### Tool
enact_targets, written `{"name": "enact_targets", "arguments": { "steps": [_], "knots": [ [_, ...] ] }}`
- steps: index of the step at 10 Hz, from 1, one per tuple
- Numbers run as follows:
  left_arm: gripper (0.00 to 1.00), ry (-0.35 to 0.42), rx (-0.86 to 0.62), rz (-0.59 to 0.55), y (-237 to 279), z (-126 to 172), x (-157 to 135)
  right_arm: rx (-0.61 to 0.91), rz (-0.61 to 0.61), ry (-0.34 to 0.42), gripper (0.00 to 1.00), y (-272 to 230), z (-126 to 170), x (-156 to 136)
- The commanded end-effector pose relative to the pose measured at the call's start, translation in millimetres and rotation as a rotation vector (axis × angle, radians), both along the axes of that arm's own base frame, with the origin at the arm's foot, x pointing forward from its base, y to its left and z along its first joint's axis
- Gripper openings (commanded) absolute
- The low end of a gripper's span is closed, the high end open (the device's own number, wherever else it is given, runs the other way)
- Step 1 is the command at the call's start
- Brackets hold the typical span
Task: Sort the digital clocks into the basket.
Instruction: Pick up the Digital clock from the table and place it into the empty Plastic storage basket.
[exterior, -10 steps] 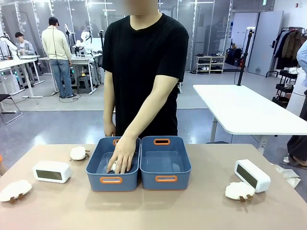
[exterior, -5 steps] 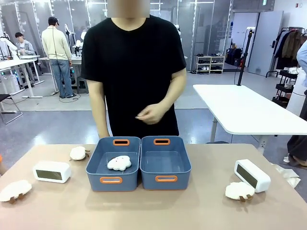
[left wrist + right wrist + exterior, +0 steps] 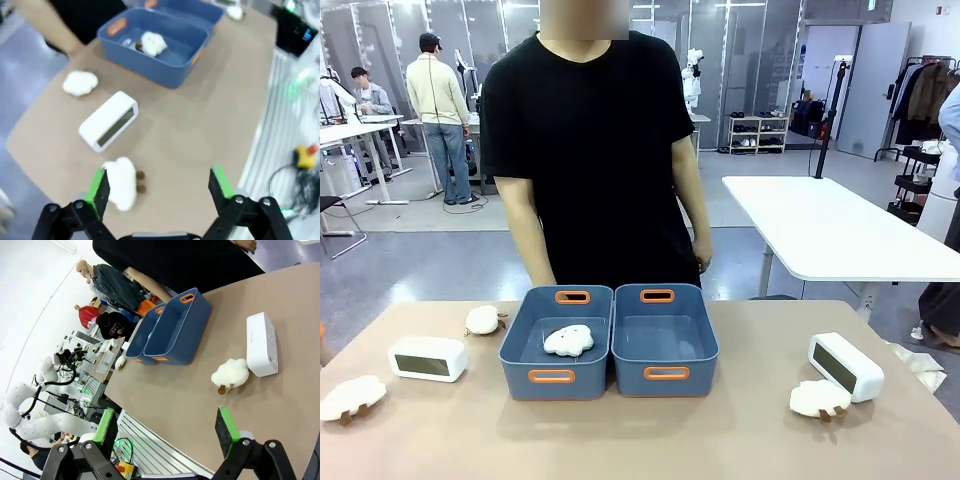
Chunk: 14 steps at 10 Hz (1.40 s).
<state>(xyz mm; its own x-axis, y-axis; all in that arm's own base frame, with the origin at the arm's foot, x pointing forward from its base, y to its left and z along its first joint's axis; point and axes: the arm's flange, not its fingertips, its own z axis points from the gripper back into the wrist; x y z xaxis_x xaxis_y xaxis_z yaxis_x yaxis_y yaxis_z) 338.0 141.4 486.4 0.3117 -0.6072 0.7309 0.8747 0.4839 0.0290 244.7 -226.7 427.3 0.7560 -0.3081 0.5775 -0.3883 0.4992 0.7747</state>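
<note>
Left clock [image 3: 428, 358] and right clock [image 3: 845, 366] sit near table [image 3: 720, 440] ends, apart from baskets [image 3: 665, 385].

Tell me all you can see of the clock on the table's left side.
The left digital clock is a white rounded-rectangular box, plastic by its look, with a grey-green display facing the robot's side; no digits are readable. It rests on the tan table, apart from the left basket and the lumpy white soft objects nearby. Only the table touches it.
</note>
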Motion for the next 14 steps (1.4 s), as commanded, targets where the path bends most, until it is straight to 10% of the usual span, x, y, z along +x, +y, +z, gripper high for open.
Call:
{"name": "enact_targets", "arguments": {
  "steps": [1,7,8,11,14],
  "knots": [
    [1.00,-0.168,0.179,-0.161,-29.9,-8.1,30.7,-0.001,0.003,-0.027,1.00,-1.8,0.8,0.4],
    [1.00,-0.010,0.322,-0.242,-112.7,-25.3,96.5,-0.001,0.003,-0.027,1.00,-1.8,0.8,0.4],
    [1.00,-0.106,0.298,-0.281,-113.5,-28.8,84.6,-0.001,0.003,-0.027,1.00,-1.8,0.8,0.4],
    [1.00,-0.046,0.404,-0.341,-114.2,-35.4,86.8,-0.001,0.003,-0.027,1.00,-1.8,0.8,0.4],
    [1.00,-0.121,0.703,-0.453,-143.8,-77.6,151.5,-0.001,0.003,-0.027,1.00,-1.8,0.8,0.4]
  ]
}}
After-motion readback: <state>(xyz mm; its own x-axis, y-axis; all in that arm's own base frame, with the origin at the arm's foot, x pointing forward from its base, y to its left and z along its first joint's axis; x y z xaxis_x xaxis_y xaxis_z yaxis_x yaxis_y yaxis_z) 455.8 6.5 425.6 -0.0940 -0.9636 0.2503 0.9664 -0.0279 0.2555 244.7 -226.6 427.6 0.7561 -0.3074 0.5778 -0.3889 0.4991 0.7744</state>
